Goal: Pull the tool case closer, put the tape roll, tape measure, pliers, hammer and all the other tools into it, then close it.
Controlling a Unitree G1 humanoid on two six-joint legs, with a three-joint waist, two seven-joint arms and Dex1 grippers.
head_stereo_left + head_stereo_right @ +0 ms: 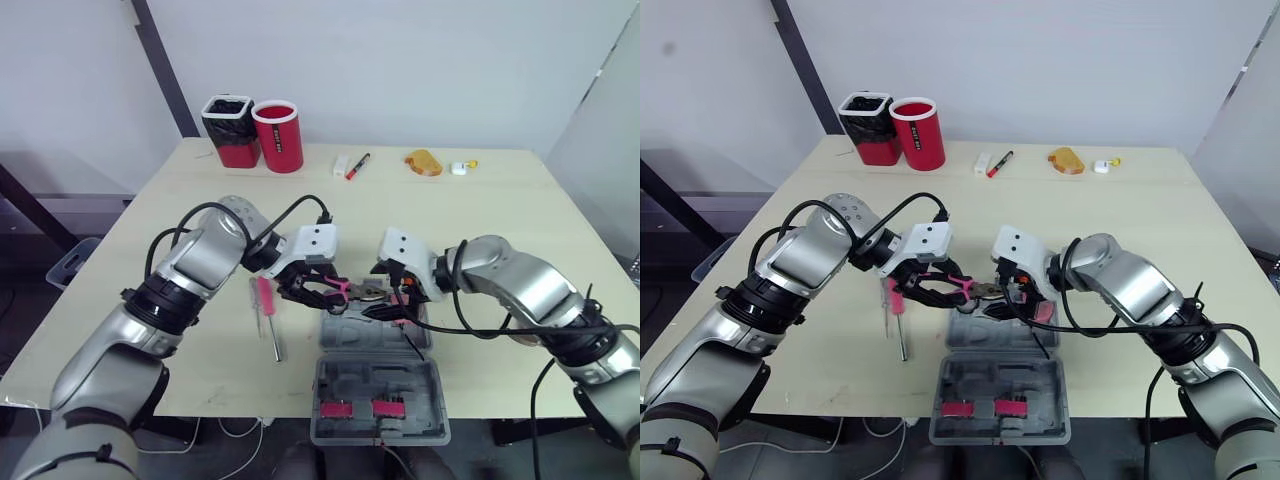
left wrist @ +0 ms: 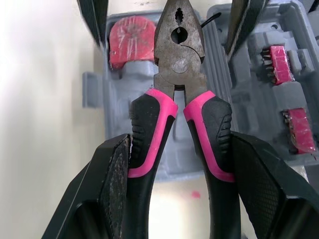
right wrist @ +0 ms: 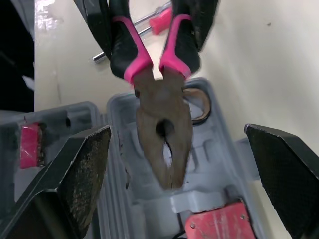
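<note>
Nothing legible here tbh: no readable text, brand, number or sign on the pliers (image 2: 179,50) or the tool case (image 1: 326,398).

- pliers (image 2: 178,59): pink-and-black handles, dull grey-brown head
- tool case (image 1: 380,375): grey, pink-red inserts
- screwdriver (image 1: 266,300): pink handle, silver shaft
- cups at 11 o'clock: black-and-red cup (image 1: 231,130), red cup (image 1: 279,135)
- tabletop (image 1: 480,220): pale beige

Both arms bent inward. Left gripper (image 2: 180,142) clamped on pliers (image 2: 178,59) handles; right gripper (image 3: 177,133) spread wide, facing it.
</note>
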